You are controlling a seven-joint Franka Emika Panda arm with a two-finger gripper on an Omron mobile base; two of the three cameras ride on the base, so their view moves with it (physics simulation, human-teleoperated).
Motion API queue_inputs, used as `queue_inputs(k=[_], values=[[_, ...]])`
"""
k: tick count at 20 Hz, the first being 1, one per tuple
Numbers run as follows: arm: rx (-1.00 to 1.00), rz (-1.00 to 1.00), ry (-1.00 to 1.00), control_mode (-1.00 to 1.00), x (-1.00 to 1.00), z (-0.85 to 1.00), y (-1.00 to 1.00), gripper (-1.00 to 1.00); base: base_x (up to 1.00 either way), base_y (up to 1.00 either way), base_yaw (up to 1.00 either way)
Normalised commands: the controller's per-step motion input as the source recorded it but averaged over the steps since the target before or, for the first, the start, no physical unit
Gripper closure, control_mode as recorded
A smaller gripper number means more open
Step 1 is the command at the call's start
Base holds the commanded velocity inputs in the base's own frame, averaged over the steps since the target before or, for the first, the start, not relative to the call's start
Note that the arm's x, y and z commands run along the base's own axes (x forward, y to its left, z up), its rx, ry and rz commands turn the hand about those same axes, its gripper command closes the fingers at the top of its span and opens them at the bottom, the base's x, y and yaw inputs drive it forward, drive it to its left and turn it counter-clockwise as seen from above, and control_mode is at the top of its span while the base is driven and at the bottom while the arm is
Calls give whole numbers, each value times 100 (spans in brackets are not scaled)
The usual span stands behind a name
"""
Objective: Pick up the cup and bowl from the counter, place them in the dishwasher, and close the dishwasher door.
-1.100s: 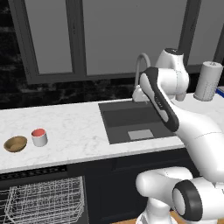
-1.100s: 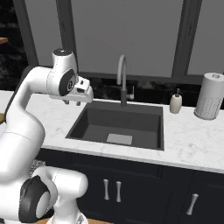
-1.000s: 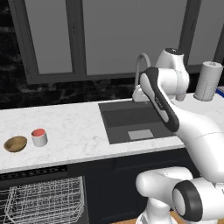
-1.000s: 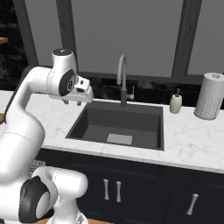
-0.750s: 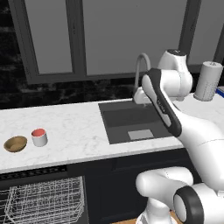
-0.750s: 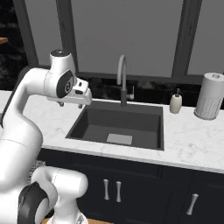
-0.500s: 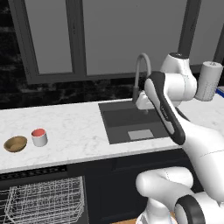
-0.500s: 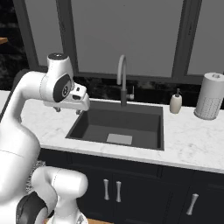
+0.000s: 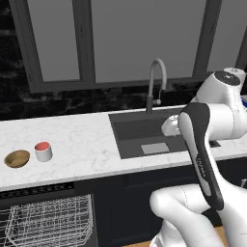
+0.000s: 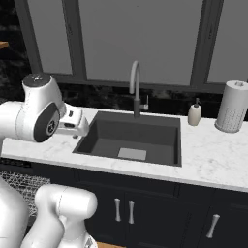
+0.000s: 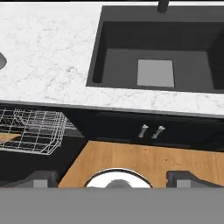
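While the arm bends over the front edge of the sink, we see the long white marble bench running across the left base view, dark windows behind it and black cabinets below. In the right base view the bench carries on past the sink toward three o'clock. The sink is a black basin with a pale square drain plate on its floor and a curved grey tap rising at its twelve o'clock edge.

Below the bench, at seven o'clock in the left base view, we find the dishwasher open, its white wire rack pulled into sight; the hand view catches the same rack at nine o'clock, beside a strip of wooden floor.

Near the right end of the bench stands a tall grey-white cylinder, and just beside it toward the tap a small soap bottle.

The bowl lies on the bench at nine o'clock in the left base view, shallow and tan. The cup stands just beside it on its three o'clock side, white with a red top, upright, apart from the bowl by a narrow gap. Both are well apart from the arm.

The claw shows two dark fingertips at six o'clock in the hand view, set wide apart with nothing between them, so we read it as released.
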Motion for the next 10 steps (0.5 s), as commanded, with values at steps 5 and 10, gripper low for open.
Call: queue_inputs(k=[5,10], values=[[0,0,-31,-100,-60,36,0,-100,0,0,0],[0,0,-5,100,-12,6,0,-100,-29,0,-1]])
